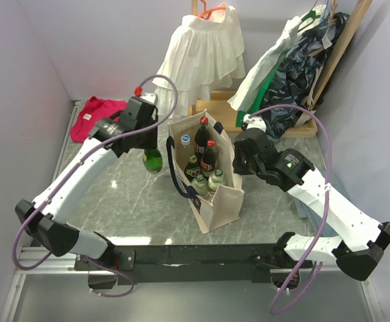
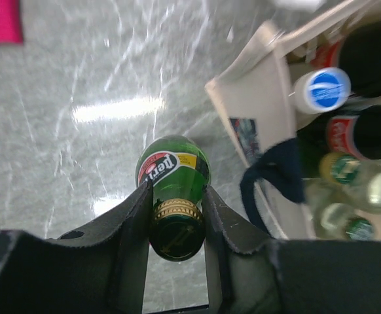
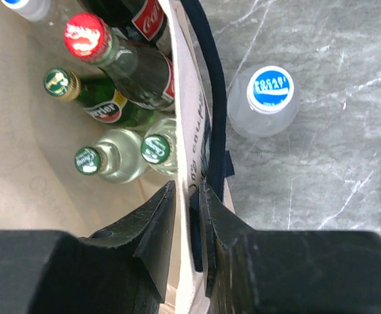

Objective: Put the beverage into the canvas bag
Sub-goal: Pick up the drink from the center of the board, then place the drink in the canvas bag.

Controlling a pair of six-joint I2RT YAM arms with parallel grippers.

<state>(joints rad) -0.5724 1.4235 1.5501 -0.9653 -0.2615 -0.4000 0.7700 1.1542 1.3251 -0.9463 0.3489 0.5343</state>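
Your left arm (image 1: 81, 168) stretches from the table's near edge, the left gripper (image 2: 177, 190) pointing down, jaws clamped on the green bottle (image 2: 172, 167) neck. Your right arm (image 1: 329, 194) folds inward, the right gripper (image 3: 187, 190) jaws narrowly straddling the canvas bag (image 3: 184, 98) wall.

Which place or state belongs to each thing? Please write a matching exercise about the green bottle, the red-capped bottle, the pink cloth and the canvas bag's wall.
Things:
1 green bottle
2 red-capped bottle
3 pink cloth
4 wall of the canvas bag

Places or states:
A at the far left of the table
B in the jaws of the right gripper
C gripped at the neck by the left gripper
D standing inside the bag

Pairs: 1-C, 2-D, 3-A, 4-B
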